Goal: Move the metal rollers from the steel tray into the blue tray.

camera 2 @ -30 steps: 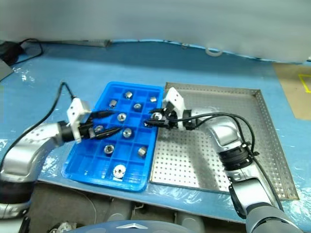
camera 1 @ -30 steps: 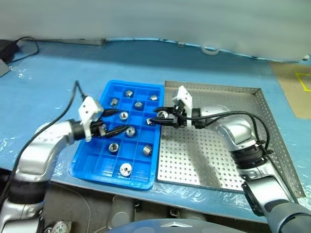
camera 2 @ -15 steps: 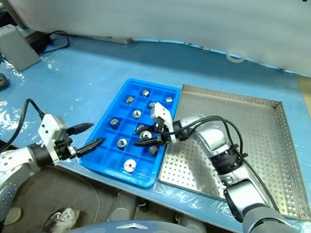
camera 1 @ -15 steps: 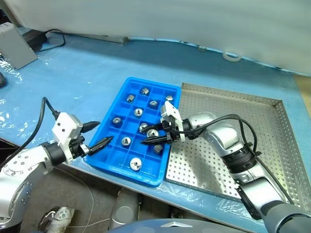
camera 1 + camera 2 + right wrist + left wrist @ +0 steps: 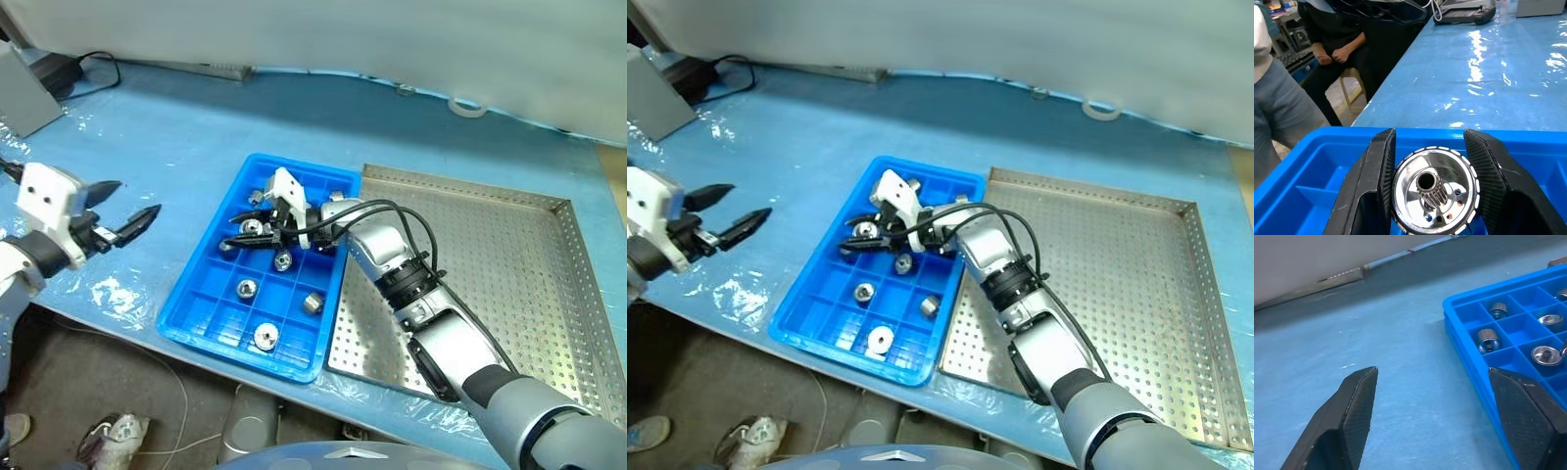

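Over the blue tray's (image 5: 201,323) compartments toward its far end, the right gripper (image 5: 247,231) now hangs with its jaws clamped on a shiny metal roller (image 5: 1434,191); a second ago it was at the seam where the blue tray meets the steel tray (image 5: 509,294). The carried roller has therefore crossed from the steel tray's near-left side to above a cell on the blue tray's left side, so I judge the lowering and release remain for this piece. The left gripper (image 5: 125,215) has pulled back off the blue tray and now hovers empty, fingers spread, above the bench's blue sheet (image 5: 176,147) past the tray's left edge. Other rollers (image 5: 265,336) sit in cells along the blue tray, while the steel tray's perforated floor appears bare, suggesting this is among the last transfers.
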`<state>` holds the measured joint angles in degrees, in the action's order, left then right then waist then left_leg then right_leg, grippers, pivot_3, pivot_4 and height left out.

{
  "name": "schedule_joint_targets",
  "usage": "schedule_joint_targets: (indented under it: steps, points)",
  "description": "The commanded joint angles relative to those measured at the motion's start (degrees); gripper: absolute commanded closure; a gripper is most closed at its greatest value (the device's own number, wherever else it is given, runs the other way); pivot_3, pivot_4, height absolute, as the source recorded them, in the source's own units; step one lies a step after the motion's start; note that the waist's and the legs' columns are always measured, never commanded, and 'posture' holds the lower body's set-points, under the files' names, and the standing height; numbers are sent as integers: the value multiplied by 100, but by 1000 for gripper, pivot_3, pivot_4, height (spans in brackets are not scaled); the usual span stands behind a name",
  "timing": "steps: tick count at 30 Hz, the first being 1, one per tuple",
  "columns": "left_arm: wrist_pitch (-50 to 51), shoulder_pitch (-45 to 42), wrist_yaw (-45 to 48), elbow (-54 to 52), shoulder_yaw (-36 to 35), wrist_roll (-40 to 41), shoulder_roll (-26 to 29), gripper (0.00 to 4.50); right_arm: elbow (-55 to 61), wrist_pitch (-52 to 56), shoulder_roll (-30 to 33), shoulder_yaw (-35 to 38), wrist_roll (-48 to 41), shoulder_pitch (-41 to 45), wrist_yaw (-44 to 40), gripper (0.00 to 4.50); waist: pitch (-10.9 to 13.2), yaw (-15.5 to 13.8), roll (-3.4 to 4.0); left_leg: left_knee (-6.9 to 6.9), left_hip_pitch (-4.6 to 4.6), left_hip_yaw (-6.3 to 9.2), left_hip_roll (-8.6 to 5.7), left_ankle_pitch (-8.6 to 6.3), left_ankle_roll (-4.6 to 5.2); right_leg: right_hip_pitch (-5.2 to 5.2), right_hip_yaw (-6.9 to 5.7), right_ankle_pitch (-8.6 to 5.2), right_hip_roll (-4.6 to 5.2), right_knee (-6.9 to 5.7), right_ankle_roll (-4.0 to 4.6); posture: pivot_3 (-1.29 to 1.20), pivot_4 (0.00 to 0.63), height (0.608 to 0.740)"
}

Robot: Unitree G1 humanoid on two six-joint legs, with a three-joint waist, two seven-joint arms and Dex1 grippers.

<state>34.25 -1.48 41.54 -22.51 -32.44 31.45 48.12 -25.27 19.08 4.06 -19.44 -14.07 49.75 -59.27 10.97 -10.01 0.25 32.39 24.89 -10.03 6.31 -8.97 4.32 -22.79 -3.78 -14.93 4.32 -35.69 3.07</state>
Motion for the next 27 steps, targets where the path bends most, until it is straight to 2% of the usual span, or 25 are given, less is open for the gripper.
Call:
schedule_joint_targets:
  steps: [1, 8, 15, 19, 27]
  points:
    - [61, 393, 383, -208, -348, 186, 194, 688, 370, 56, -16, 23, -137, -29, -298, 2672, 0, 3, 0, 4, 7, 1, 1, 0, 0, -7, -1, 0, 0, -2, 0, 337, 150, 740]
    - [77, 577, 392, -299, -261, 250, 172, 688, 480, 303, -376, -384, 108, -377, -230, 2672, 0, -12, 0, -1, 3, 4, 26, 5, -8, -13, -14, 7, -8, -17, 19, 340, 150, 740]
    - [58, 761, 224, -456, -215, 235, -50, 688, -530, 225, -1284, -345, 389, 150, 310, 2672, -1, -11, -2, -14, -15, 4, 28, 19, -33, -15, -12, 17, -8, -30, 35, 372, 150, 740]
    - [91, 869, 100, -637, -172, 269, -175, 688, -1159, 202, -1602, -679, 726, 342, 383, 2672, -4, -45, -7, -22, -18, 3, 28, 21, -37, -10, -15, 16, -8, -21, 35, 392, 150, 740]
    - [95, 1083, 29, -759, -332, 304, -227, 688, -801, 1255, -1682, -1276, 564, 61, -344, 2672, -5, -58, -10, -39, -52, 3, 28, 22, -39, 12, -11, 15, -9, -21, 36, 417, 150, 740]
